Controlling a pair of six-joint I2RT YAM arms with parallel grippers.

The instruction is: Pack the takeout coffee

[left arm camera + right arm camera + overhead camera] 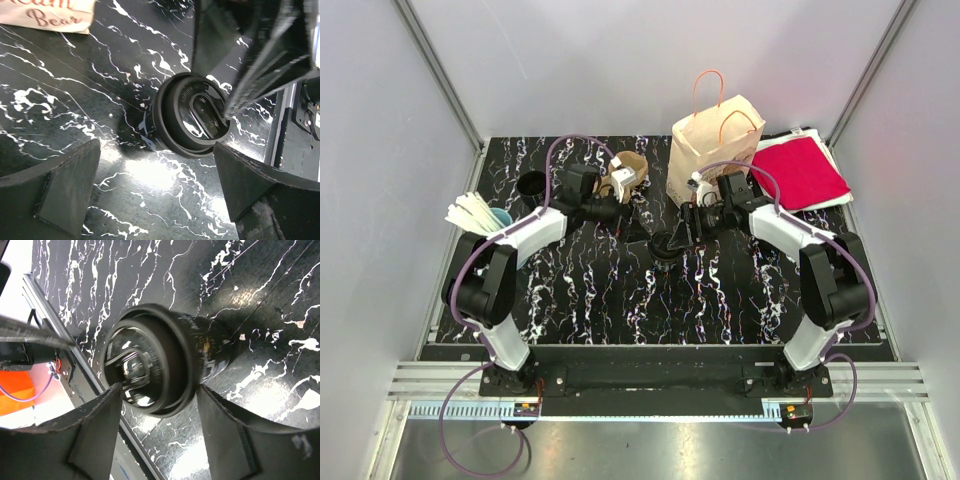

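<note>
From my screen I see a black white-veined table (590, 300) boxed in by pale grey walls (380, 150), with an aluminium rail (650, 385) running along its near edge. At the left edge a pale blue cup (501, 217) holds a fan of white sticks (472, 210), and a black cup (531, 184) stands just behind it. A brown cardboard piece (634, 163) sits at the back centre, and in the far right corner I make out a red sheet (800, 170) lying on white sheets (832, 152).

Left gripper (157, 170), jaws spread wide with nothing between them, hovered above a black lidded coffee cup (192, 117) on the black marbled table (75, 90), beside a paper bag's lettered corner (50, 12).
</note>
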